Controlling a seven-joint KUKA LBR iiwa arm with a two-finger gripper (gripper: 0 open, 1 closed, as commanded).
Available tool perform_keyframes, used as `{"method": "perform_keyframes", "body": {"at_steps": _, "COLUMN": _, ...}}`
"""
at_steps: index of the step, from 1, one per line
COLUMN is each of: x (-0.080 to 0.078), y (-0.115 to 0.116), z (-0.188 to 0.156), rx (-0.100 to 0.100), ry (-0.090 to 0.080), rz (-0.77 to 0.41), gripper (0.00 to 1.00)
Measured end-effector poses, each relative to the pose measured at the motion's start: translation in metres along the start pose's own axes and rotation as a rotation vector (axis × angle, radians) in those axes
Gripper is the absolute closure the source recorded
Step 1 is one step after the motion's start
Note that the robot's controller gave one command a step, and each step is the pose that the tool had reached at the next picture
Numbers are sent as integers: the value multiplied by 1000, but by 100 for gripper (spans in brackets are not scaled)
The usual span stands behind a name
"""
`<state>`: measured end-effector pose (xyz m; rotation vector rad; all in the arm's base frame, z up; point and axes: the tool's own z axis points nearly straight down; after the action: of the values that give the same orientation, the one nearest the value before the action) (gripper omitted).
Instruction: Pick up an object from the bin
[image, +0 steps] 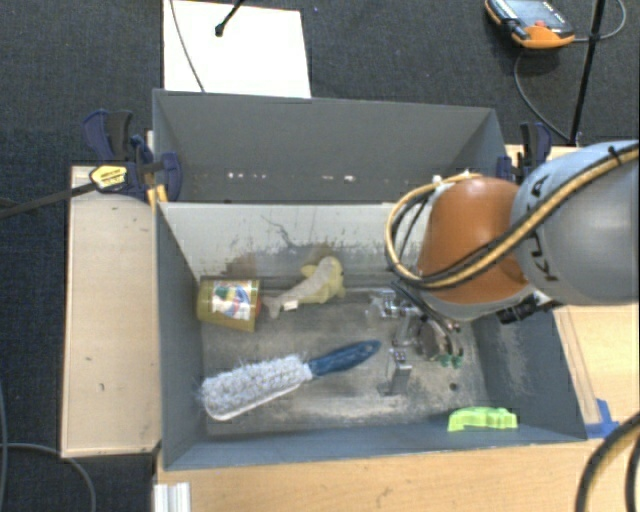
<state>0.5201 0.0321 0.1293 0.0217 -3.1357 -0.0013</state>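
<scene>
Orange cover (470, 240) partly hides pincer (398, 376)

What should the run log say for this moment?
pincer low, just right of brush handle | brush lying flat | gold can at left | green piece lower-right corner

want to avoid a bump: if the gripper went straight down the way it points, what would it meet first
Probably the bare bin floor, just right of the blue handle of the brush. The gripper points down beside the handle's tip, not over it; depth is unclear here, so a graze is possible.
</scene>
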Motion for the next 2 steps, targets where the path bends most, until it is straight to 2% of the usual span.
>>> {"method": "perform_keyframes", "body": {"at_steps": 1, "x": -2, "y": 0, "z": -4, "rx": 0, "ry": -8, "rz": 1, "gripper": 0}}
{"method": "perform_keyframes", "body": {"at_steps": 2, "x": -16, "y": 82, "z": 58, "rx": -1, "ry": -9, "rz": -40, "gripper": 0}}
